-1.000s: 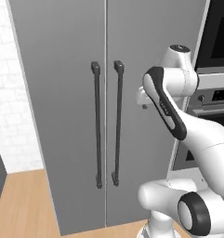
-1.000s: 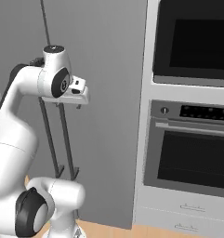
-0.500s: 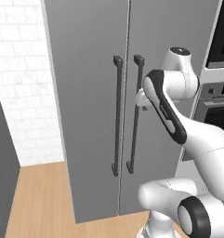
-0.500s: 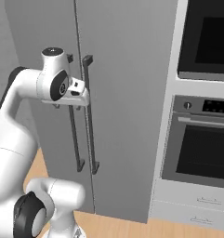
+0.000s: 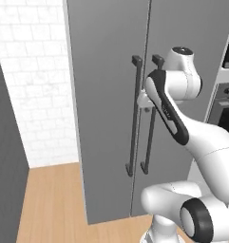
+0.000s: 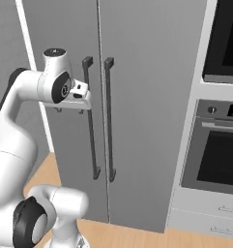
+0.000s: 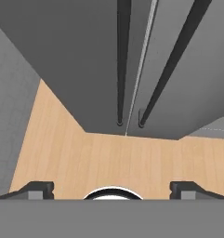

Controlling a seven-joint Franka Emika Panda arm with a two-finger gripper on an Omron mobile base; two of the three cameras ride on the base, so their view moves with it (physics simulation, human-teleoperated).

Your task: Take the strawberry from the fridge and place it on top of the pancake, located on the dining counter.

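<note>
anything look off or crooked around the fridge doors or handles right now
Nothing stands out. Both doors of the fridge are shut and flush, and the two dark handles hang straight, side by side. The floor in front shows no spill. The gripper is open, empty and short of the handles.

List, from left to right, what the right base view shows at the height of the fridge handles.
Robot arm → gripper → left fridge handle → right fridge handle → right fridge door → built-in oven.
</note>
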